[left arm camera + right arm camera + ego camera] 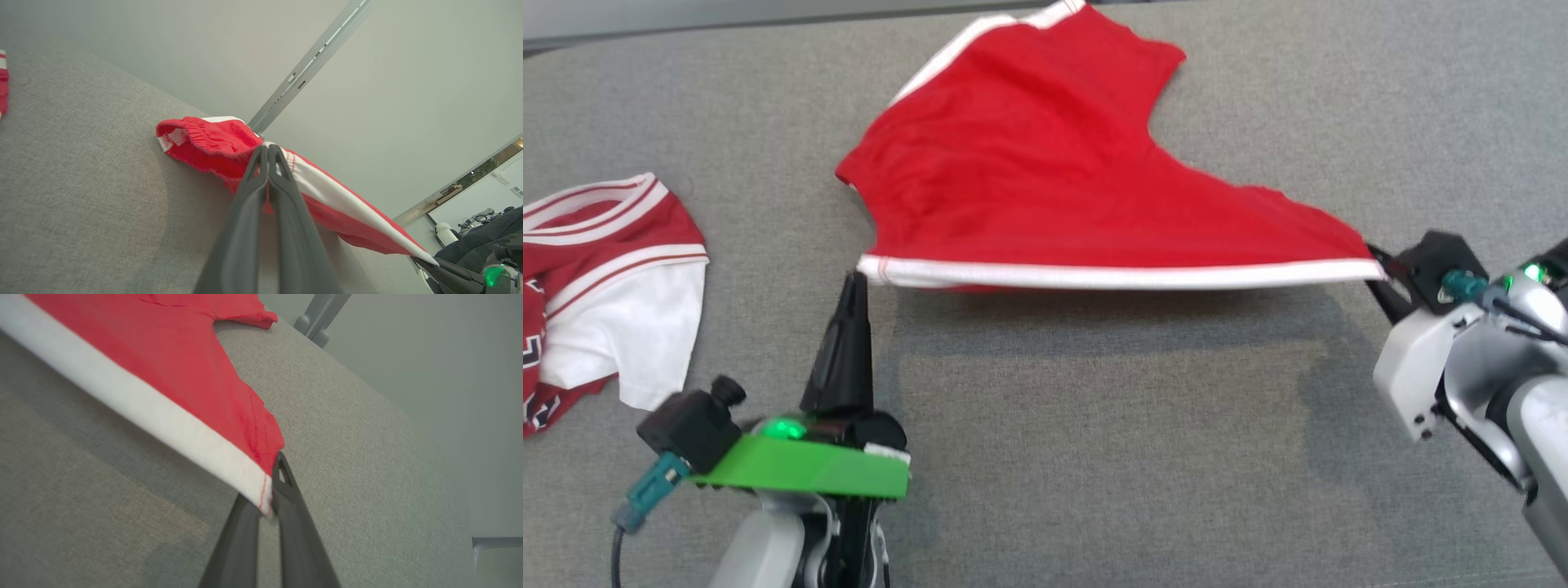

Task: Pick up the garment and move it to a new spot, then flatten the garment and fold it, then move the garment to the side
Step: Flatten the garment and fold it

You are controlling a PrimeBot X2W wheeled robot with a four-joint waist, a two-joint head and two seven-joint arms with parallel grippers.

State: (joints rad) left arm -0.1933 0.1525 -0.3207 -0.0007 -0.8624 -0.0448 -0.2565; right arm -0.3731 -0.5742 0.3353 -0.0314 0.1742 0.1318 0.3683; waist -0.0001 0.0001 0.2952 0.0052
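Note:
The garment (1045, 171) is a pair of red shorts with white trim, stretched above the grey surface by its white hem. My left gripper (856, 282) is shut on the hem's left corner, and the left wrist view shows the end of the white band pinched between its closed fingertips (267, 153). At the right, my right gripper (1376, 261) is shut on the hem's other corner. In the right wrist view the white band (163, 412) ends between its tips (271, 498). The far part of the shorts rests on the surface.
A red and white jersey (596, 286) lies crumpled at the left edge of the grey padded surface (1094, 449). The surface's far edge runs along the top, with a pale wall and a metal rail (310, 61) behind it.

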